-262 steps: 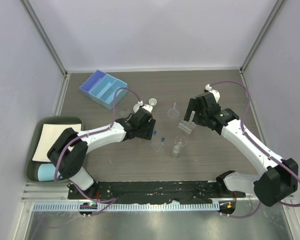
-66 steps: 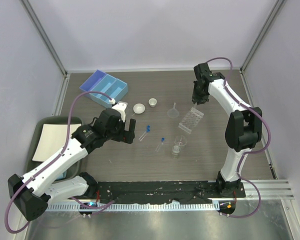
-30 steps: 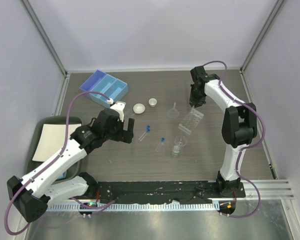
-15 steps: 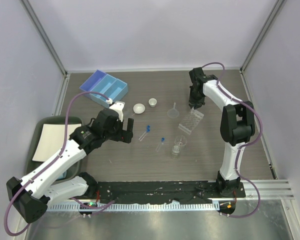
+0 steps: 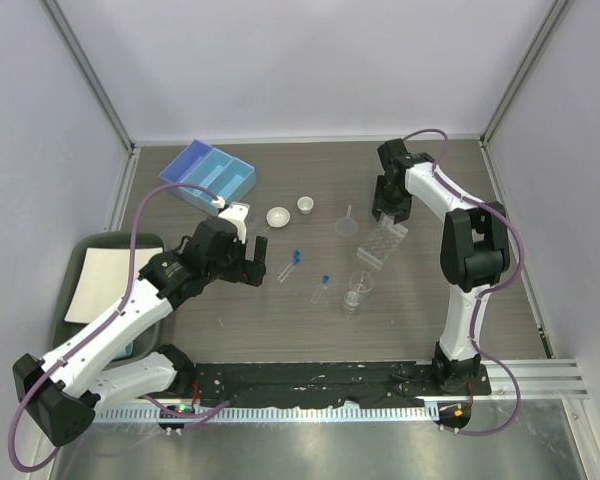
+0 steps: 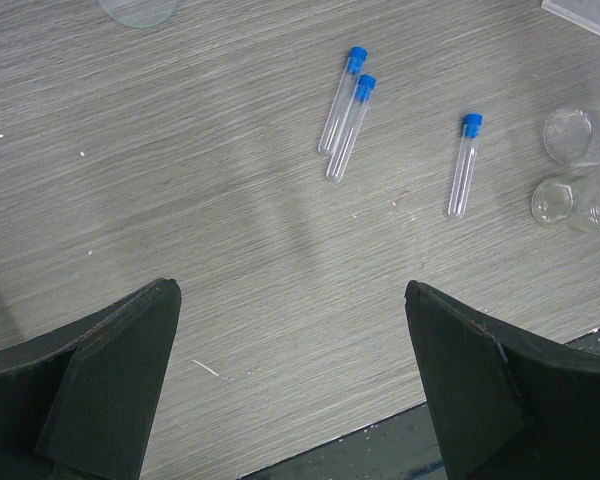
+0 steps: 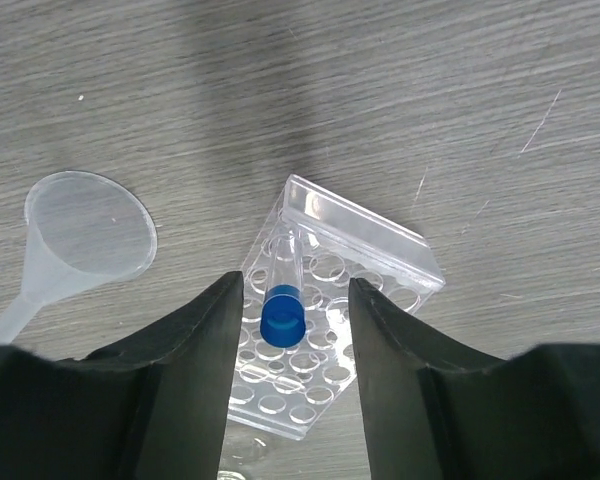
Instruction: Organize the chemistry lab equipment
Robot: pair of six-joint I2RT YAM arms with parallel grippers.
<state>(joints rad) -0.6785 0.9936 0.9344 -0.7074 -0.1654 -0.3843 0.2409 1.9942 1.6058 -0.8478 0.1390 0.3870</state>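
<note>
Grey wood-grain bench (image 5: 430,300) is lying open in the middle of the top view, with pale walls closing off its far and side edges. The left gripper (image 5: 258,260) is hovering spread, just left of the test tubes (image 5: 288,264). The right gripper (image 5: 383,212) is hanging over the far end of the clear plastic rack (image 5: 380,245), beside the funnel (image 5: 348,222). Two white dishes (image 5: 279,216) are sitting farther left, and the glass beaker (image 5: 357,293) is standing nearer.

The left wrist view is showing three blue-capped tubes lying flat: two side by side, one apart.

Only the right wrist view is showing a fourth tube (image 7: 283,300), standing slightly tilted in a rack hole. The jaws are parted either side of its cap, not touching it.
</note>
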